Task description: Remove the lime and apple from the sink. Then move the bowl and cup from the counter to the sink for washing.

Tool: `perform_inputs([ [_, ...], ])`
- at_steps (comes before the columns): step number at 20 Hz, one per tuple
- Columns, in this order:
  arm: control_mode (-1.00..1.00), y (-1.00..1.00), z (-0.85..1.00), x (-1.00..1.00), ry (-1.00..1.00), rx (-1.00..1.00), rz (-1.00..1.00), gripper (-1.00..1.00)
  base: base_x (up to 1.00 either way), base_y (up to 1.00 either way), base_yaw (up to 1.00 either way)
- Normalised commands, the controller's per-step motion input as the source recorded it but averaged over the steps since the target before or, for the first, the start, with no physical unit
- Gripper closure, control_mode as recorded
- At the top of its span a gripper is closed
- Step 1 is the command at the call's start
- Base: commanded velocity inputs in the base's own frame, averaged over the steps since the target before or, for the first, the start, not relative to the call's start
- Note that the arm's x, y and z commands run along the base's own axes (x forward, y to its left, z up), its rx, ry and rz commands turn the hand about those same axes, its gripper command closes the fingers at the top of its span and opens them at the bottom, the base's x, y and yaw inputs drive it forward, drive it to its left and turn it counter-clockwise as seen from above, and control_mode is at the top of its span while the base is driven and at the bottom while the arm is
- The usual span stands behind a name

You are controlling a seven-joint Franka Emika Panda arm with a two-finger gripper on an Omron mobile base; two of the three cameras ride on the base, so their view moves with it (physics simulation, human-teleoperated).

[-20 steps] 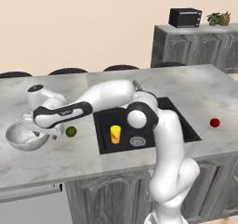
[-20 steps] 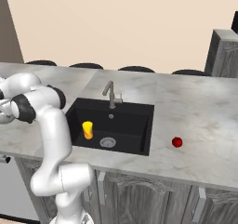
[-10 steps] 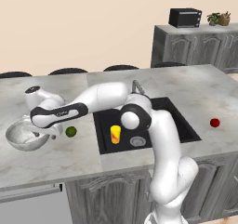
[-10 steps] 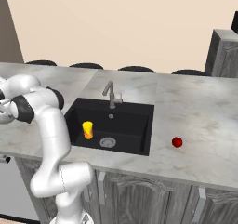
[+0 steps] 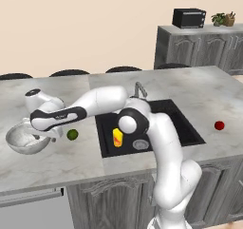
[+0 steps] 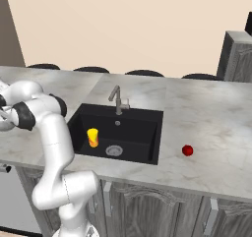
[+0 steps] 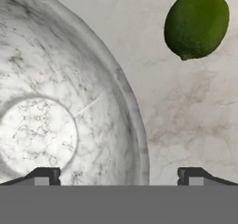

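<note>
Change since earlier frame: white arm stretched slightly further left and lower over the bowl's right rim; bowl, lime, cup and apple unmoved.
Gripper: two-finger gripper point(image 7: 119, 175) spread wide, holding nothing; one dark fingertip point(image 7: 42, 175) over the inside of the bowl, the other over bare table, so the rim lies between them; in the left base view, gripper point(image 5: 42, 137) low at the bowl's right edge.
Bowl: wide round grey-white marbled bowl point(image 5: 23, 140) upright on the marbled grey table point(image 5: 57, 161), left of the sink; inner wall and pale flat bottom seen in the hand view point(image 7: 60, 102).
Lime: small round dark-green lime point(image 5: 72, 135) on the table between bowl and sink, just beside the bowl's rim but apart from it; same fruit in the hand view point(image 7: 196, 23).
Sink: black rectangular sink point(image 5: 163, 116) with round silver drain point(image 6: 113, 151) and grey metal faucet point(image 6: 117, 99) at its back edge.
Cup: small yellow cup with a red-orange mark point(image 6: 92, 137) standing upright inside the sink, left of the drain; partly behind the arm's elbow in the left base view point(image 5: 116, 138).
Apple: small glossy red apple point(image 6: 187, 150) on the table right of the sink, well apart from the other items; also in the left base view point(image 5: 219, 125).
</note>
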Motion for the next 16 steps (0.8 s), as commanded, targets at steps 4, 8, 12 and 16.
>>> perform_inputs([
  [4, -1.0, 0.13, -0.08, 0.22, 0.0, 0.0, 0.0, -1.0, 0.0, 0.0, 0.0],
  [8, -1.0, 0.08, -0.1, 0.06, 0.0, 0.0, 0.0, -1.0, 0.0, 0.0, 0.0],
  [12, -1.0, 0.03, -0.13, 0.0, 0.0, 0.0, 0.0, -1.0, 0.0, 0.0, 0.0],
  [16, -1.0, 0.07, -0.14, 0.0, 0.0, 0.0, 0.0, 1.0, 0.0, 0.0, 0.0],
])
